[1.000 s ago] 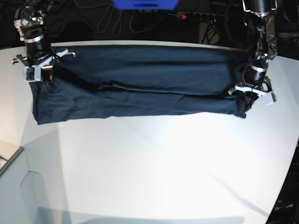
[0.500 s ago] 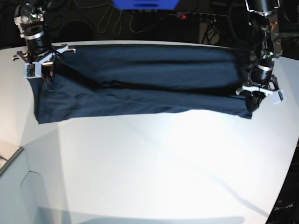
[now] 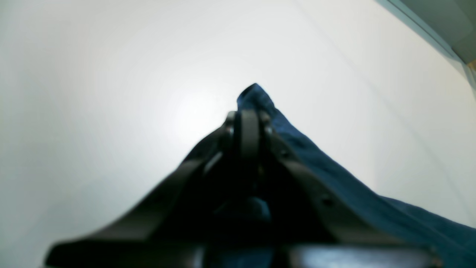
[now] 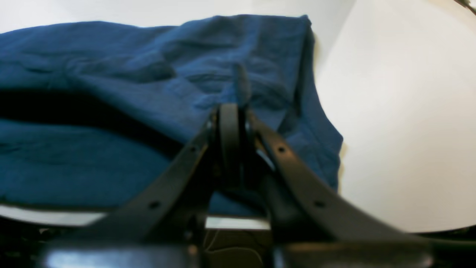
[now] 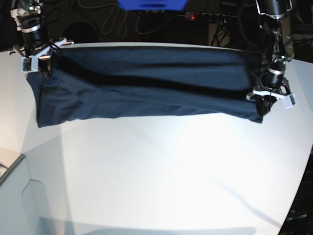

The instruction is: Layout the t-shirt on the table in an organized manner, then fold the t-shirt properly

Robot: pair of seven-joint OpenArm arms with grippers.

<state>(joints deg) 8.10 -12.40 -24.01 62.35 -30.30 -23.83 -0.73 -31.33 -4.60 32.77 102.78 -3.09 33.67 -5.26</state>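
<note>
The dark navy t-shirt [image 5: 146,83] is stretched in a long band across the far part of the white table [image 5: 161,166]. My right gripper [image 5: 35,62], at the left of the base view, is shut on the shirt's left end and holds it raised. In the right wrist view the closed gripper [image 4: 232,111] pinches a fold of the shirt [image 4: 111,111]. My left gripper [image 5: 268,100], at the right of the base view, is shut on the shirt's right end. In the left wrist view the closed gripper [image 3: 248,123] grips a cloth corner [image 3: 334,175] above the table [image 3: 93,93].
A pale grey box corner [image 5: 19,196] sits at the front left of the base view and shows at the top right of the left wrist view [image 3: 442,22]. Cables and a power strip [image 5: 210,17] lie in the dark behind the table's far edge.
My right gripper has moved toward the far edge, keeping the shirt's left end raised. My left gripper has shifted slightly outward. The shirt is pulled more taut.
</note>
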